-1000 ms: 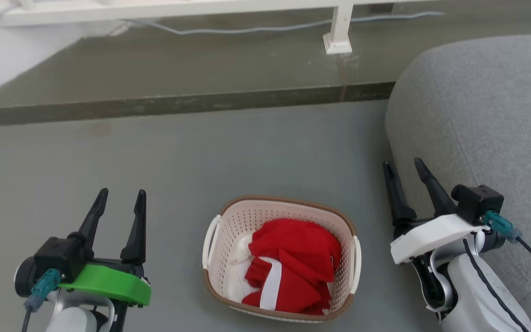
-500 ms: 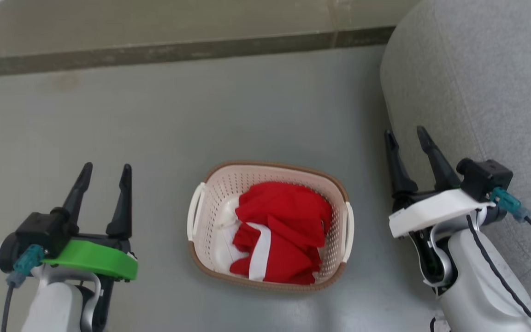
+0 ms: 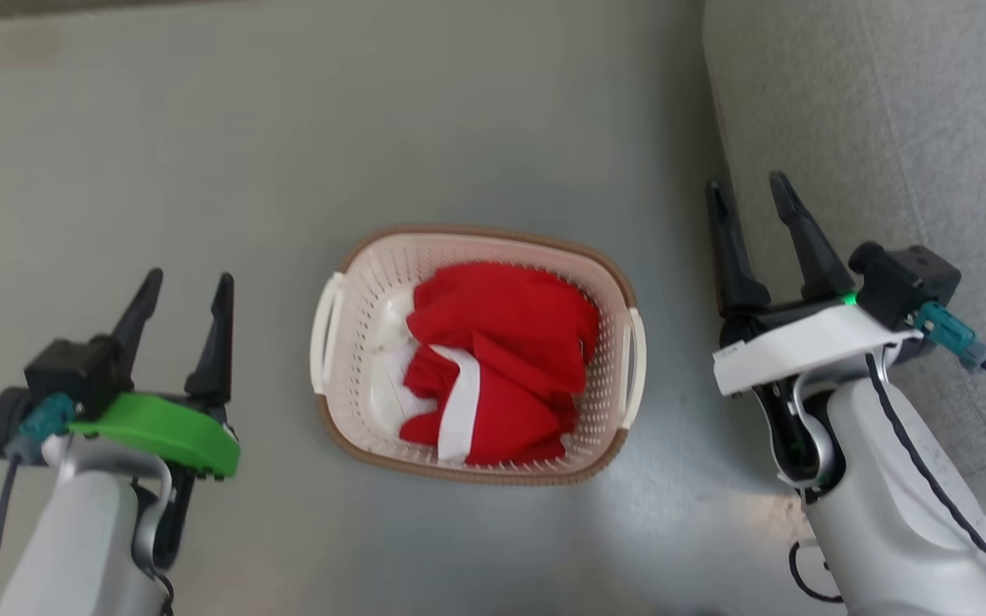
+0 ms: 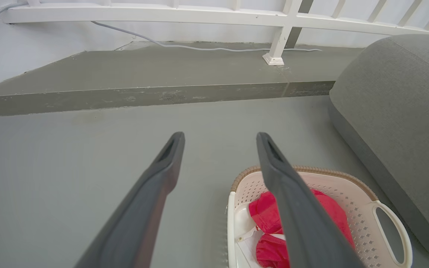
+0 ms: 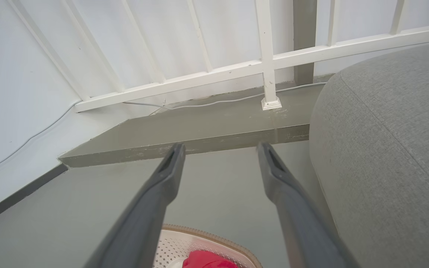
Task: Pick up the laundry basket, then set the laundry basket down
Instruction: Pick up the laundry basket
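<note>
The laundry basket is set on the floor, handles turned left and right. It is flanked, untouched, by the left gripper and right gripper, fingers spread and empty, apparently so each handle can be taken.

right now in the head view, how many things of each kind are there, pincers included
laundry basket: 1
pile of red and white clothes: 1
grey upholstered seat: 1
pincers: 2, left pincer and right pincer, both open
total: 5
</note>
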Motion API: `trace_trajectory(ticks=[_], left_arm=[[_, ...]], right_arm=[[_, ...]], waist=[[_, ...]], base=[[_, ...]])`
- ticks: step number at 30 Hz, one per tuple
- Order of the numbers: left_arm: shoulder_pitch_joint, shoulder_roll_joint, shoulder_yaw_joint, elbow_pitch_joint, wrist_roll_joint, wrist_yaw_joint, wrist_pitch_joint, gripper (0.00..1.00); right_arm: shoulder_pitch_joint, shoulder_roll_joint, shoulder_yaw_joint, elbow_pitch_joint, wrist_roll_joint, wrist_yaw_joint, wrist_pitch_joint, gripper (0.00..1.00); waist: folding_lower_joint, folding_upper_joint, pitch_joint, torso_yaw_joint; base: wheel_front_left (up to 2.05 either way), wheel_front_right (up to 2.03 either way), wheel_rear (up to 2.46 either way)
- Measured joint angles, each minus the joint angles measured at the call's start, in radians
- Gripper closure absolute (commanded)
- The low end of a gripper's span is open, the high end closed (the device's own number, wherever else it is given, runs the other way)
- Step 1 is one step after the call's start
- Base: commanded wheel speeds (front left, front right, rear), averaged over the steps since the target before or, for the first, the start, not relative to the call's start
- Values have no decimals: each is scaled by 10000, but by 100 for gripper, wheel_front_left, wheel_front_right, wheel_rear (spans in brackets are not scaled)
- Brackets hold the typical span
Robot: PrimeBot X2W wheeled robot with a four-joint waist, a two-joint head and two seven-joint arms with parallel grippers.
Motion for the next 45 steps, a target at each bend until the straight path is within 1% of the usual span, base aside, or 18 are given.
trace_trajectory(ticks=[8,11,14,17,22,27,30,33,36,40,41,45], left_arm=[[-918,431,-654,888,-412,0,272,0],[-1225,504,-821,1244,-554,0,408,0],[-1521,679,-947,1540,-867,-2,543,0],[-1827,871,-1185,1814,-941,-2,673,0],[-2261,1118,-1513,2305,-1110,-27,938,0],[-2714,1289,-1870,2631,-1475,-29,1110,0],[-3008,1407,-2052,2742,-1607,-29,1197,0],[-3260,1461,-2249,2941,-1760,-29,1417,0],[-3430,1647,-2489,3168,-1998,-29,1662,0],[-3648,1868,-2763,3363,-2190,-29,1873,0],[-3707,1904,-2821,3430,-2243,-29,1939,0],[-3862,1946,-3208,3603,-2525,-29,2203,0]], right_arm=[[-501,17,222,-138,-4,2,-25,0],[-626,15,311,-211,17,0,-25,0],[-779,17,485,-347,207,-8,-25,0],[-925,19,631,-454,397,-88,-25,0],[-1138,23,886,-640,606,-107,-25,0],[-1420,21,1028,-851,832,-261,-27,0],[-1541,23,1149,-934,926,-280,-25,0],[-1632,23,1220,-1016,1030,-359,-25,0],[-1756,25,1346,-1087,1118,-451,-25,0],[-1843,31,1499,-1131,1300,-464,-25,0],[-1865,33,1517,-1133,1358,-543,-25,0],[-1936,35,1519,-1154,1425,-635,-25,0]], waist=[[1,0,1014,-259],[1,0,1382,-380],[1,0,1736,-513],[1,0,2075,-656],[1,0,2614,-909],[1,0,3133,-1158],[1,0,3428,-1293],[1,0,3706,-1419],[1,0,3962,-1540],[1,0,4246,-1709],[1,0,4301,-1757],[1,0,4470,-1915]], base=[[0,0,0],[0,0,0],[0,0,0],[0,0,0],[0,0,0],[0,0,0],[0,0,0],[0,0,0],[0,0,0],[0,0,0],[0,0,0],[0,0,0]])
